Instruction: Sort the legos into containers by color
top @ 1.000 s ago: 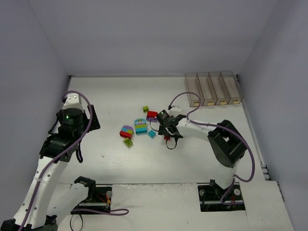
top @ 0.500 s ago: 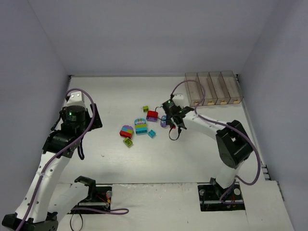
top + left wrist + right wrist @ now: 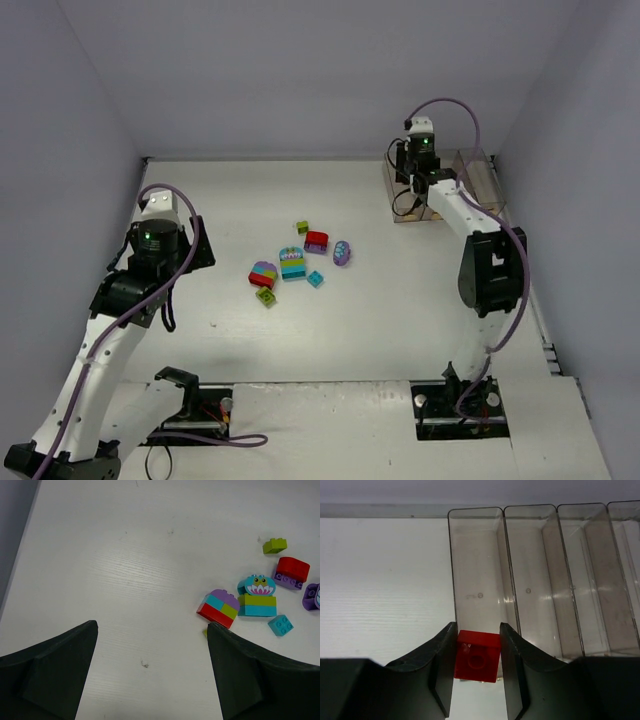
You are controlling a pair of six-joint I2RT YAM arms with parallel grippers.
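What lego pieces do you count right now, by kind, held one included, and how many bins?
Small lime bricks: 2
Small teal brick: 1
Purple rounded piece: 1
Multicolour stacks: 3
Red brick in the right gripper: 1
Clear bins: 4
Total: 8 lego pieces, 4 bins

White table, pale lavender walls

White table, faint wood grain. Mid: cluster of loose bricks, lime, teal, purple, red-on-purple, plus 2 multicolour stacks. Far rt corner: row of 4 clear bins, joined side by side.
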